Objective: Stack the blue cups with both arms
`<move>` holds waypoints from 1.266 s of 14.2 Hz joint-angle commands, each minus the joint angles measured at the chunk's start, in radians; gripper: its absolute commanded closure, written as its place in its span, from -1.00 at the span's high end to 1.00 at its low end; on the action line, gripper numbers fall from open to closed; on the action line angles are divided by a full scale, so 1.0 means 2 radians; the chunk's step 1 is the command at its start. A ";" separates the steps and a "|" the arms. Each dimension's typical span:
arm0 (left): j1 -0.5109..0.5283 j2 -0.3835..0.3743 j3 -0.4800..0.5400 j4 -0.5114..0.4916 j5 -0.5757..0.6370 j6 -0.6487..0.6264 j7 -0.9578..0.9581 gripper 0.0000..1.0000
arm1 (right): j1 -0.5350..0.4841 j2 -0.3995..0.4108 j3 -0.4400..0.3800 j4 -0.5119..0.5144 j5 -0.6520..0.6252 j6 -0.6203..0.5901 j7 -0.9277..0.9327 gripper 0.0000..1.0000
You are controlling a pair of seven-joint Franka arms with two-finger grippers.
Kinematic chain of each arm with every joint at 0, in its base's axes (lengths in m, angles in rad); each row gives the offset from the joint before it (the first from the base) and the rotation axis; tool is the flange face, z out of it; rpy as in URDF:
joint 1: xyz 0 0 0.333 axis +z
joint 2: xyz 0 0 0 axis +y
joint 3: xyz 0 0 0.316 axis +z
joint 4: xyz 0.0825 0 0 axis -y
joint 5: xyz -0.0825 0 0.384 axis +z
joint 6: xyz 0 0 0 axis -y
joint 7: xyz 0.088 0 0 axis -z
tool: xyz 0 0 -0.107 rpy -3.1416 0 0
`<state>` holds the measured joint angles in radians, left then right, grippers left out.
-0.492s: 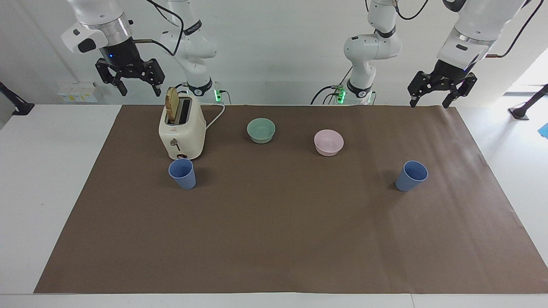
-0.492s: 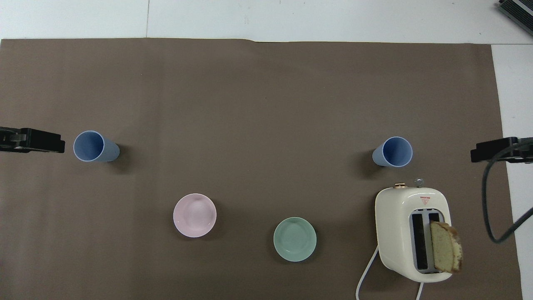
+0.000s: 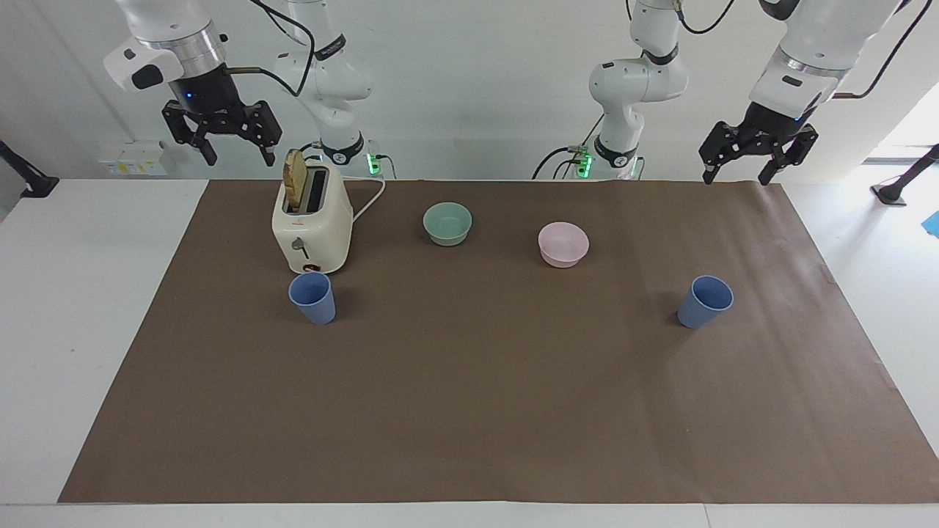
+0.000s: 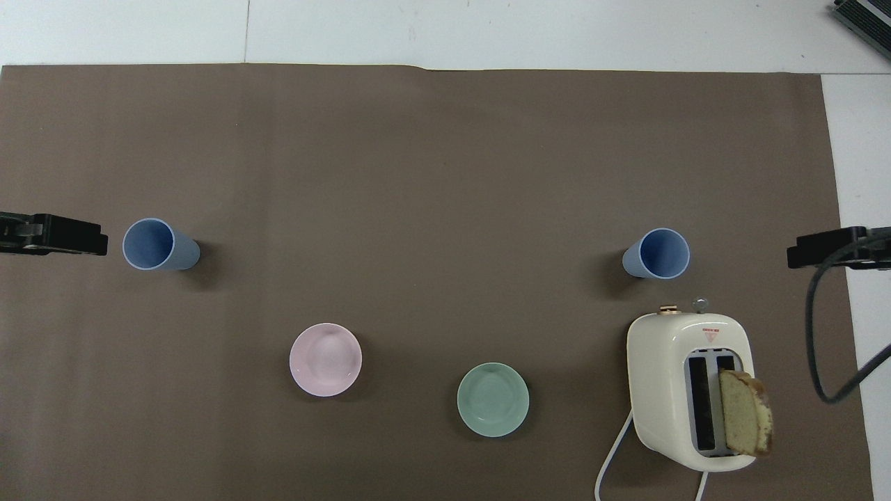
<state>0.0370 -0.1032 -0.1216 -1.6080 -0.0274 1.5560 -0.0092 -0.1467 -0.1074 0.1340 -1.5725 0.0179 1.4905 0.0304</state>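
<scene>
Two blue cups stand upright and apart on the brown mat. One cup [image 3: 312, 298] [image 4: 655, 254] stands just in front of the toaster, toward the right arm's end. The other cup [image 3: 706, 301] [image 4: 159, 245] stands alone toward the left arm's end. My right gripper [image 3: 236, 155] hangs high in the air, open and empty, over the table beside the toaster. My left gripper [image 3: 737, 176] hangs high, open and empty, over the mat at its own end. Neither gripper touches a cup.
A cream toaster [image 3: 312, 227] [image 4: 689, 390] holds a slice of bread [image 4: 745, 412], its cord trailing toward the robots. A mint-green bowl [image 3: 447, 223] [image 4: 493, 399] and a pale pink bowl [image 3: 563, 244] [image 4: 326, 360] sit between the cups, nearer to the robots.
Both grippers have stayed at the same height. The cups, bowls and toaster have not moved.
</scene>
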 commanded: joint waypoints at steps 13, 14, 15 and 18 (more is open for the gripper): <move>0.034 0.005 0.002 -0.084 -0.008 0.110 0.005 1.00 | -0.006 -0.008 0.000 -0.010 0.009 0.003 -0.001 1.00; 0.042 0.010 0.002 -0.098 -0.008 0.127 0.005 1.00 | -0.006 -0.008 0.000 -0.010 0.009 0.003 -0.001 1.00; 0.055 0.017 0.002 -0.110 -0.008 0.145 0.005 1.00 | -0.006 -0.008 0.000 -0.010 0.009 0.003 -0.001 1.00; 0.083 0.039 0.002 -0.132 -0.008 0.181 0.004 1.00 | -0.006 -0.008 0.000 -0.010 0.009 0.003 -0.001 1.00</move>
<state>0.1673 -0.0309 -0.1116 -1.8341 -0.0278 1.8696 -0.0089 -0.1487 -0.1074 0.1317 -1.5726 0.0179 1.4904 0.0304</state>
